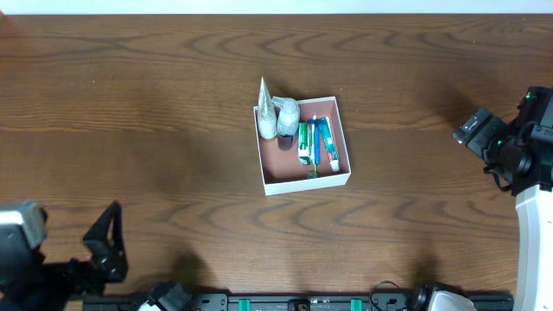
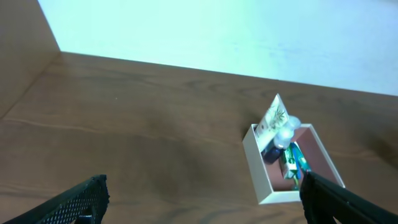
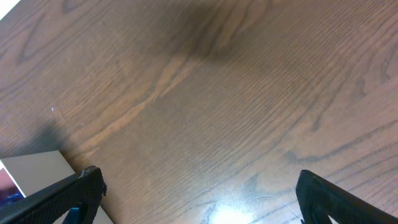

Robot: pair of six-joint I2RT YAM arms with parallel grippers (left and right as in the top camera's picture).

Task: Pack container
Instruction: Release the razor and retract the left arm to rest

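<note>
Overhead, toiletries overlap inside the container, hard to separate; left fingers and right fingers spread.

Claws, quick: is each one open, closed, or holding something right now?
Left claw: open, holding nothing.
Right claw: open, holding nothing.

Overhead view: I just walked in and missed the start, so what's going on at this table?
Two robot arms are packing toiletries into the container. It holds small tubes lying flat, a tall white tube standing at one corner and pale bottles beside it. Nothing is being handled at this moment: the left gripper and the right gripper are both open and empty, well away from the box.
</note>
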